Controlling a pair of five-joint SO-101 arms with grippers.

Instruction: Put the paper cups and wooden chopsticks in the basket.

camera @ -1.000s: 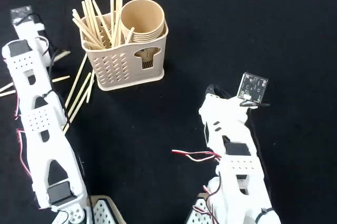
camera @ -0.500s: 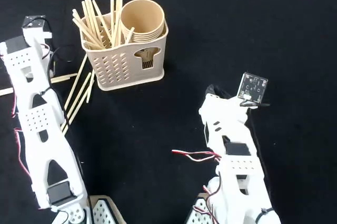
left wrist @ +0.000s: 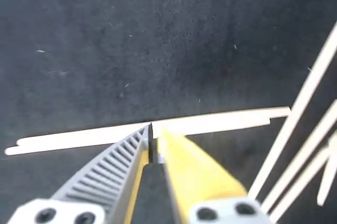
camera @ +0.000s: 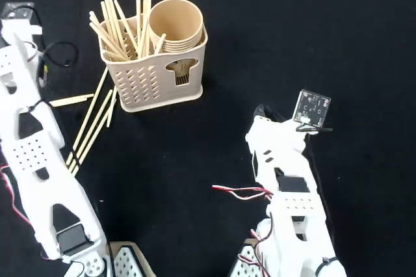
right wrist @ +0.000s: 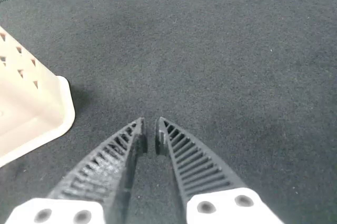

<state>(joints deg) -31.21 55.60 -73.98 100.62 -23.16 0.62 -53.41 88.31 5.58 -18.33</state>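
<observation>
- The tan paper cups (camera: 175, 20) sit nested in one stack inside the beige perforated plastic basket (camera: 153, 82), in its right-hand part as the high view shows it.
- A bundle of pale wooden chopsticks (camera: 117, 26) stands fanned out in the basket's other part, beside the cups.
- Several loose wooden chopsticks (camera: 91, 124) lie slanted on the black table cover (camera: 260, 49), just left of the basket.
- Two flat-lying chopsticks (left wrist: 221, 120), side by side, lie crosswise near them.
- The left gripper (left wrist: 151, 129) has its fingers pressed together, tips right at those chopsticks; whether they pinch them cannot be told.
- The right gripper (right wrist: 150, 132) hangs low over bare cover near the basket's corner, its fingers nearly together and holding nothing.
</observation>
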